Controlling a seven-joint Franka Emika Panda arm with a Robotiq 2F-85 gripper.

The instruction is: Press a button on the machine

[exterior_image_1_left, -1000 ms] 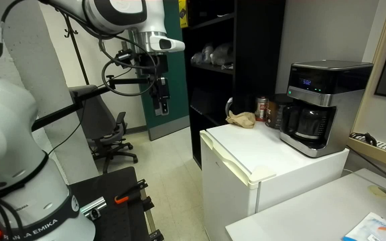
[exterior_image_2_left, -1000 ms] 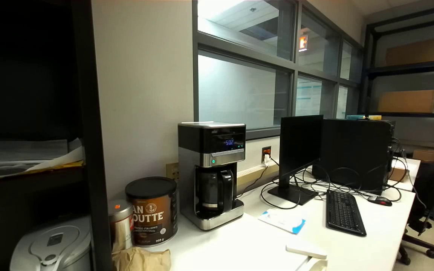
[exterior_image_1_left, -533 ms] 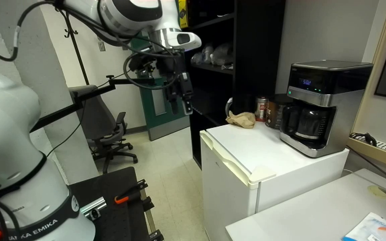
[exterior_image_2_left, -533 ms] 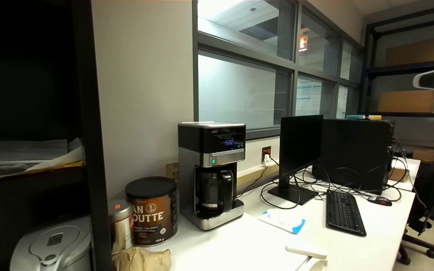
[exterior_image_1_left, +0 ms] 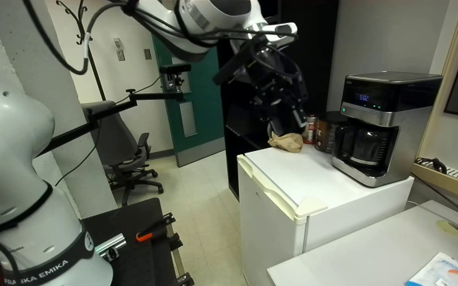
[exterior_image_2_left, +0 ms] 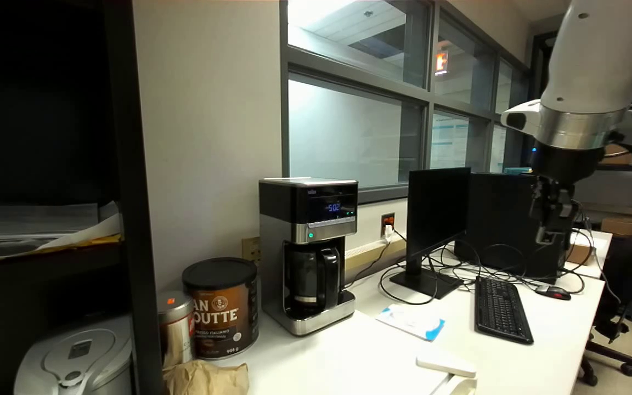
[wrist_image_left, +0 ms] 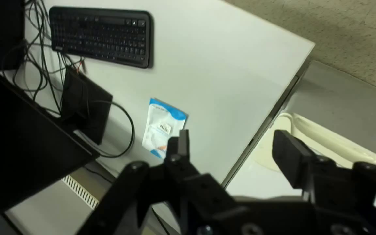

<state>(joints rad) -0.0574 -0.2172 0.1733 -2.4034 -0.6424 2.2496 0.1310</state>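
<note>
The machine is a black and silver coffee maker on top of the white fridge, seen in both exterior views (exterior_image_1_left: pixel 412 135) (exterior_image_2_left: pixel 280 247). Its display reads 5:02. A green-lit button (exterior_image_2_left: pixel 310 235) sits on the silver band, beside a row of small buttons (exterior_image_2_left: pixel 331 222). A glass carafe (exterior_image_1_left: pixel 370 147) stands in the recess. My gripper (exterior_image_1_left: pixel 289 126) hangs in the air in front of the dark shelf, left of the machine and apart from it. It is also in the other views (exterior_image_2_left: pixel 549 236) (wrist_image_left: pixel 232 140). Its fingers stand wide apart with nothing between them. The machine is out of the wrist view.
The white fridge (exterior_image_1_left: pixel 272 234) also holds a brown coffee can (exterior_image_2_left: pixel 223 323), a smaller tin (exterior_image_2_left: pixel 176 329) and a crumpled paper bag (exterior_image_1_left: pixel 286 142). A white desk (wrist_image_left: pixel 207 81) adjoins it, with a monitor (exterior_image_2_left: pixel 439 214), keyboard (wrist_image_left: pixel 100 36) and packet (wrist_image_left: pixel 165 125). A black shelf (exterior_image_1_left: pixel 308 51) stands behind.
The arm has swung right toward the fridge and machine in an exterior view, and the gripper has tilted. The gripper has come into the other exterior view from the right edge. The machine has not moved.
</note>
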